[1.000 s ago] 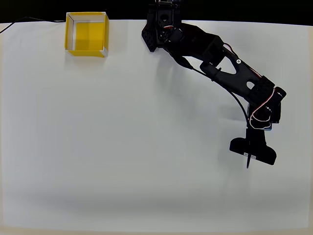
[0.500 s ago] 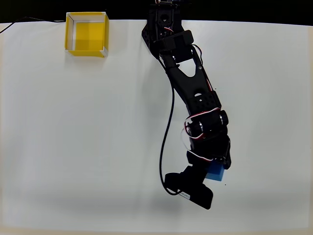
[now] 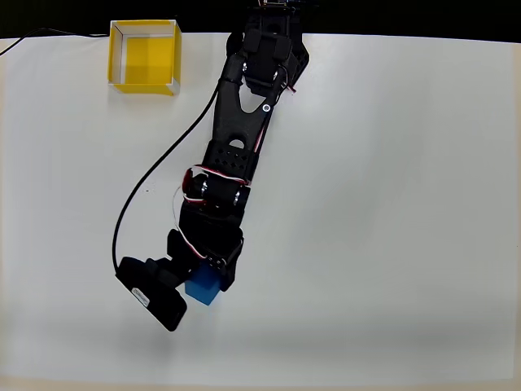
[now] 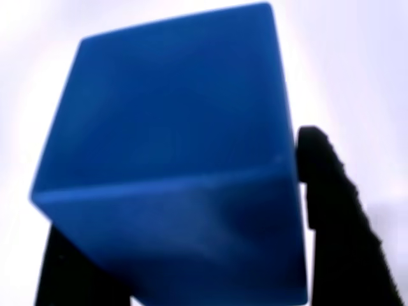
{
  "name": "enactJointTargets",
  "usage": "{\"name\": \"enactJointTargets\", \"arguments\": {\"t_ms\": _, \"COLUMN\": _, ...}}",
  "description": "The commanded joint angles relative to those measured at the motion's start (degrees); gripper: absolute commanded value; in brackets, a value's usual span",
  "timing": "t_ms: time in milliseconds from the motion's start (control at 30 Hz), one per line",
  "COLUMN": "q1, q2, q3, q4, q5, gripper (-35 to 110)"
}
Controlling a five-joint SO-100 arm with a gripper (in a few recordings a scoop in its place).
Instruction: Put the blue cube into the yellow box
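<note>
Right up close in the wrist view, the small bright-blue matte cube [image 4: 172,159] sits pinched between the black two-finger gripper [image 4: 191,242], one dark finger [image 4: 331,217] pressed against its right face, another below left. From overhead, the gripper [image 3: 199,281] grips the blue cube [image 3: 203,287] well above the white table [image 3: 391,244], left of centre. Far off at the top-left corner sits the square open-topped yellow box [image 3: 144,55], well apart from the cube.

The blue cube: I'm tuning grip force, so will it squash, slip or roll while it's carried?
The blue cube looks stiff: its edges stay sharp between the claw fingers. Flat faces should resist rolling. The matte surface probably grips fairly well, though it sits tilted.
</note>
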Motion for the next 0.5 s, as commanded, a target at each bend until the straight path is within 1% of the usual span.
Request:
{"name": "enactJointTargets", "arguments": {"t_ms": 0, "q1": 11.25, "q2": 17.93, "q3": 6.68, "q4": -3.78, "q5": -4.48, "gripper": 3}}
{"name": "enactJointTargets", "arguments": {"t_ms": 200, "q1": 26.63, "q2": 24.96, "q3": 16.88, "q4": -5.62, "q5": -8.17, "gripper": 3}}
{"name": "enactJointTargets", "arguments": {"t_ms": 367, "q1": 38.67, "q2": 26.81, "q3": 18.19, "q4": -1.05, "q5": -11.16, "gripper": 3}}
{"name": "enactJointTargets", "arguments": {"t_ms": 467, "q1": 45.35, "q2": 26.54, "q3": 18.02, "q4": -0.26, "q5": -12.30, "gripper": 3}}
